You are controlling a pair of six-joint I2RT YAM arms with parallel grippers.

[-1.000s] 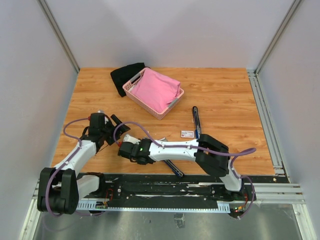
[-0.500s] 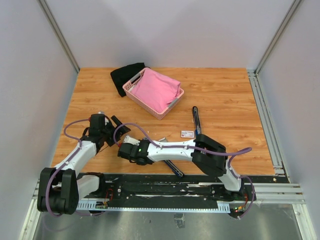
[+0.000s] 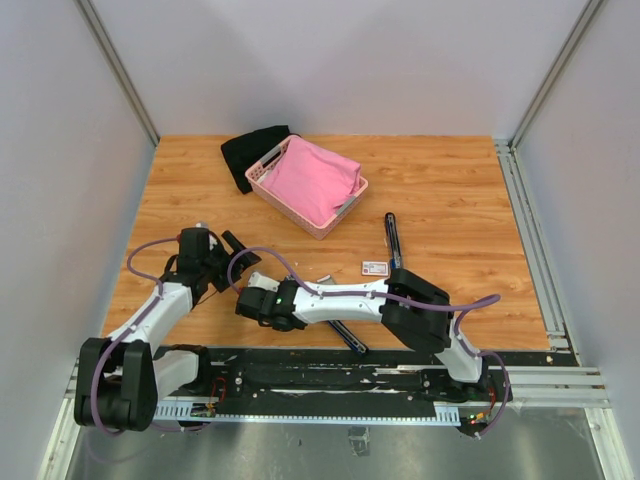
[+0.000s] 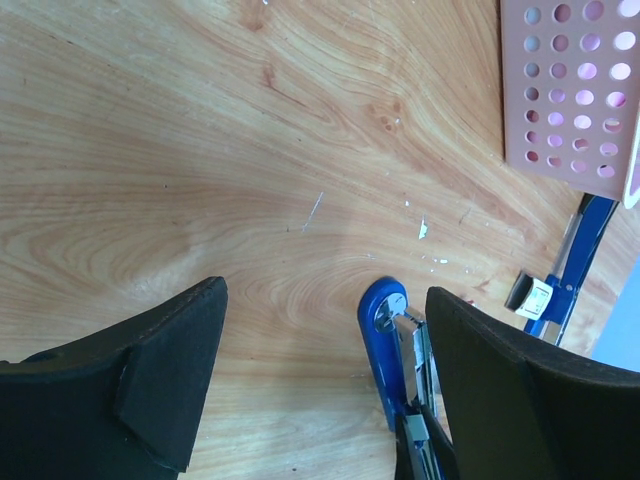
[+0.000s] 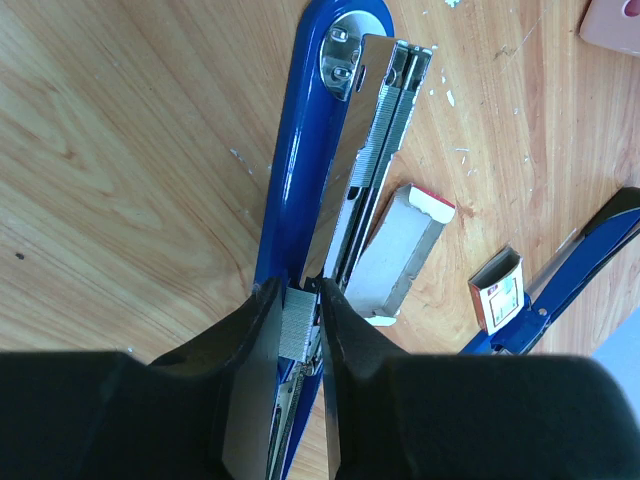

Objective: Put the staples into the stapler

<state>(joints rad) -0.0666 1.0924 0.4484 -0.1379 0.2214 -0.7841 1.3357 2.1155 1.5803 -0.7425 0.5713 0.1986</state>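
A blue stapler (image 5: 300, 180) lies open on the wooden table, its metal magazine channel (image 5: 375, 150) exposed. My right gripper (image 5: 298, 300) is shut on the staples (image 5: 297, 325), a small silvery block, held right over the rear of the channel. The grey inner tray (image 5: 400, 255) and the white carton with red print (image 5: 500, 292) lie just right of the stapler. My left gripper (image 4: 325, 300) is open, with the stapler's front tip (image 4: 383, 315) between its fingers, near the right one. From above, both grippers meet at the front left (image 3: 245, 280) and the carton (image 3: 375, 267) lies beside the right arm.
A pink basket (image 3: 310, 185) holding pink cloth stands at the back, with a black cloth (image 3: 245, 155) behind it. A second long blue-black bar (image 3: 391, 240) lies right of the carton. The right arm stretches across the table's near edge.
The right arm's elbow has shifted slightly to the left. The left arm and the things on the table have not moved.
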